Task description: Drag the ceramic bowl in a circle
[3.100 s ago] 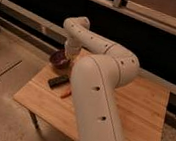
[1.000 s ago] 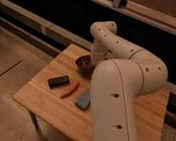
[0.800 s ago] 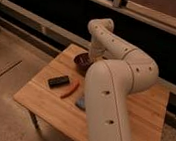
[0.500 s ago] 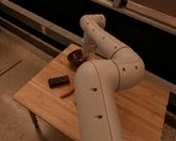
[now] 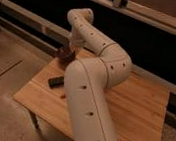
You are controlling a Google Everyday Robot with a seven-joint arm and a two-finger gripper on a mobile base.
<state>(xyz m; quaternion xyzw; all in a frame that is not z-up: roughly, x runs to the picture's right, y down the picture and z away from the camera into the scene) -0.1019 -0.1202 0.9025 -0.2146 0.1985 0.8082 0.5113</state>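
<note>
The ceramic bowl [image 5: 63, 56], small, round and dark maroon, hangs in the air over the far left corner of the wooden table [image 5: 143, 112]. My gripper [image 5: 73, 51] comes down at the bowl's right rim, at the end of the white arm that curves over the table. It is shut on the bowl's rim. The arm's bulk hides the right side of the bowl.
A black block [image 5: 56, 81] lies on the table in front of the bowl, near the left edge. A small red object [image 5: 63, 96] peeks out beside my arm [image 5: 88, 105]. A dark wall with a ledge runs behind the table; the floor lies to the left.
The bowl and my gripper have swung together from the table's back middle to the left, toward the far left corner. The black block has stayed put.
</note>
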